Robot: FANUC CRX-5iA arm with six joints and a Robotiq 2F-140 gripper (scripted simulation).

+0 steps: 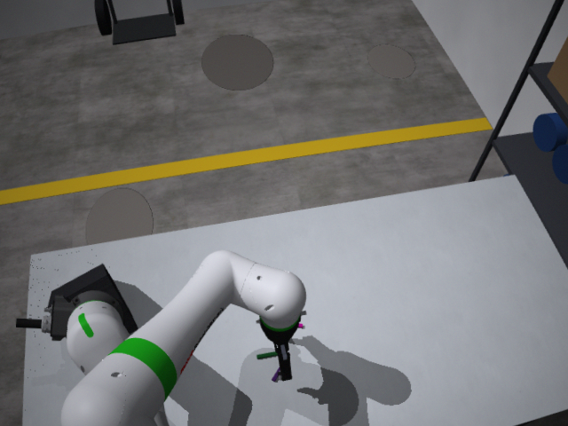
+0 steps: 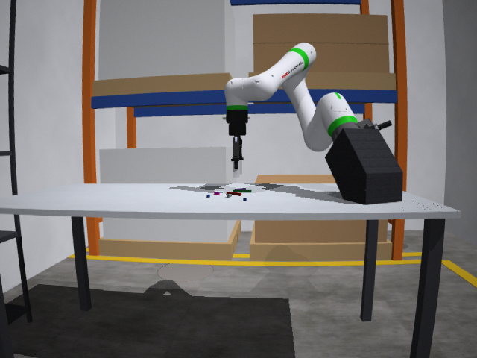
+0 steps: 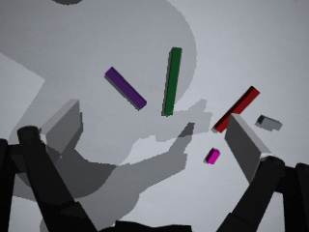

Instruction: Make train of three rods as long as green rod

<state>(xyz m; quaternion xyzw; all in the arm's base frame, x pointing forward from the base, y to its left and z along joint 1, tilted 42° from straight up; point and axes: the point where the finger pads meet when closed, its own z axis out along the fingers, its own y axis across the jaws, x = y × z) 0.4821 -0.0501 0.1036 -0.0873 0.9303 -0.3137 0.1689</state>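
In the wrist view the green rod [image 3: 172,80] lies flat near the middle. A purple rod [image 3: 126,88] lies to its left, apart from it. A red rod [image 3: 237,109] lies to the right, with a small grey rod [image 3: 269,123] beyond it and a short magenta rod [image 3: 212,156] below it. All rods lie apart. My gripper [image 3: 154,119] [image 2: 237,171] is open and empty, hanging well above the table over the rods. In the top view the gripper [image 1: 284,374] hides most rods; the green rod [image 1: 264,355] and the purple rod [image 1: 275,376] show. Two small blue rods [image 2: 208,195] [image 2: 244,199] lie nearer the front edge.
The arm's black base [image 2: 364,165] stands on the table at the right. Shelving with cardboard boxes [image 2: 321,42] stands behind the table. A dark rack [image 1: 532,114] with blue cylinders stands past the table's far corner.
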